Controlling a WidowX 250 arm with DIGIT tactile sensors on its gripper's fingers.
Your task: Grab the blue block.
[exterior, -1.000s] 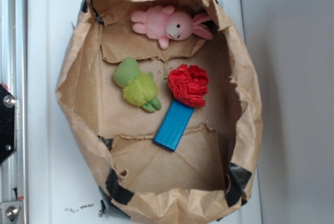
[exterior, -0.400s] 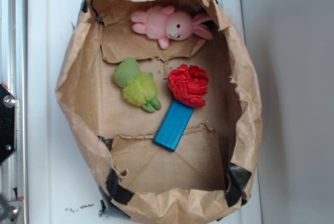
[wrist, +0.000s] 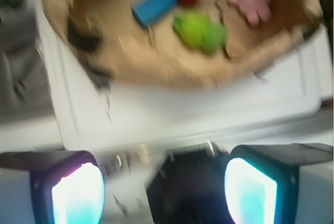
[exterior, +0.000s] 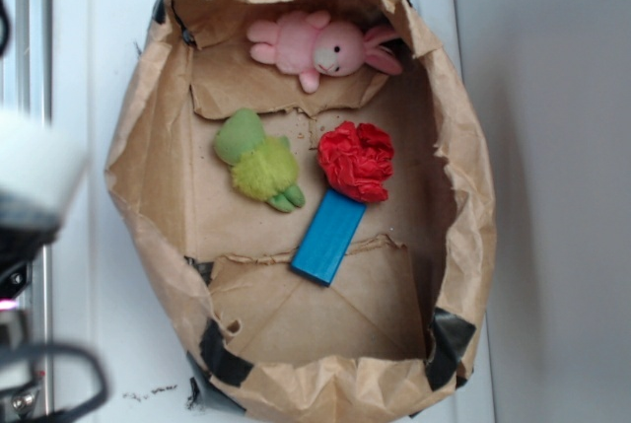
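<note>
The blue block [exterior: 329, 237], lying flat just below the red crumpled ball [exterior: 356, 160] with its top end touching it, looks light, stiff and smooth, so the gripper [wrist: 164, 185], its fingers spread wide and empty, should pinch across its narrow width.

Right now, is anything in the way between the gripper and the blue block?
Yes: the paper bag's near wall. The gripper, fingers apart, sits outside the bag over the white surface, so it must clear that rim. The blue block lies uncovered, its top end touching the red crumpled ball.
</note>
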